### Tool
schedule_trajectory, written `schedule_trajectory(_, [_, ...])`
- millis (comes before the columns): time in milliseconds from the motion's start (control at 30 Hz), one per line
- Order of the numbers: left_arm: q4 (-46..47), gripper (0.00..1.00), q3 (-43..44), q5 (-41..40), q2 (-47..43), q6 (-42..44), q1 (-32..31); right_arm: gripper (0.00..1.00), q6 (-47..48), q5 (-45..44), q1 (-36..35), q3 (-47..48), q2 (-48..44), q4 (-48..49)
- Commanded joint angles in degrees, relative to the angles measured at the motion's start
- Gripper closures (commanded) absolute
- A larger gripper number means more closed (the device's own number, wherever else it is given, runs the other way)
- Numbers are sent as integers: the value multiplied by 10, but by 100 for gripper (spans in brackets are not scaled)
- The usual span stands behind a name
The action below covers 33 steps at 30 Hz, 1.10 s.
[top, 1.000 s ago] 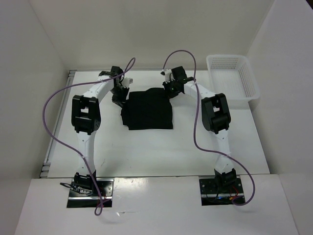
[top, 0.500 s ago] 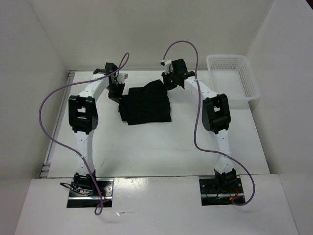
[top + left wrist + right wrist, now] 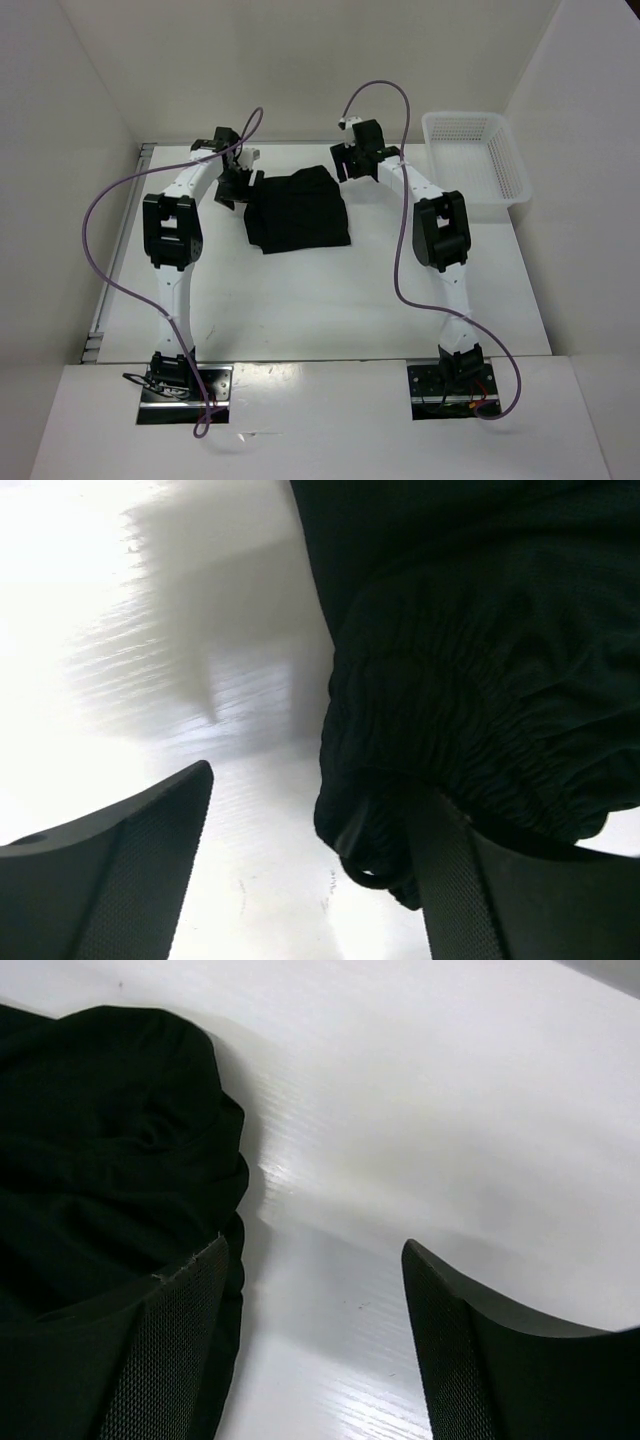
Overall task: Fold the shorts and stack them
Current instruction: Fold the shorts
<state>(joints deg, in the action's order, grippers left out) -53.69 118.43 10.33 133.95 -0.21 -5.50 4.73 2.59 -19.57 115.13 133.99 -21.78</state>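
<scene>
both jaws opened, shorts (image 3: pixel 297 210) released

The black soft cloth shorts (image 3: pixel 297 210) look matt, their waistband puckered. The white tabletop (image 3: pixel 300 300) is smooth, glossy and faintly ribbed. The white basket (image 3: pixel 512 165) is plastic mesh.

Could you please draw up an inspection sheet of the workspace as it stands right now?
Surface: white table, glossy; no spills or marks seen.
Job's things: black shorts folded into a compact bundle at the far middle, between the two tools.
Clutter: white mesh basket at the far right corner, apart from the shorts.
Grippers: left tool open, with the fabric edge draped against one finger; right tool open, with one finger beside the fabric.
Cables: purple cables loop off each arm, clear of the shorts.
Surroundings: white walls on three sides; nothing else seen.
</scene>
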Motion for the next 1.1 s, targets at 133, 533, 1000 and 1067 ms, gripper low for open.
schedule_trajectory(133, [6,3,17,-28,-35,2,8,22,5,-25,1,-40,-68,32])
schedule_trajectory(533, [42,0,-49,-27,-199,2,86,12,70,-43,1,-299,-276,27])
schedule_trajectory(1000, [118,0,-283,42,-338,2,282,0,139,12,1,-525,-476,-84])
schedule_trajectory(1067, [118,0,-295,54,-338,2,287,0,123,5,1,-537,-488,-84])
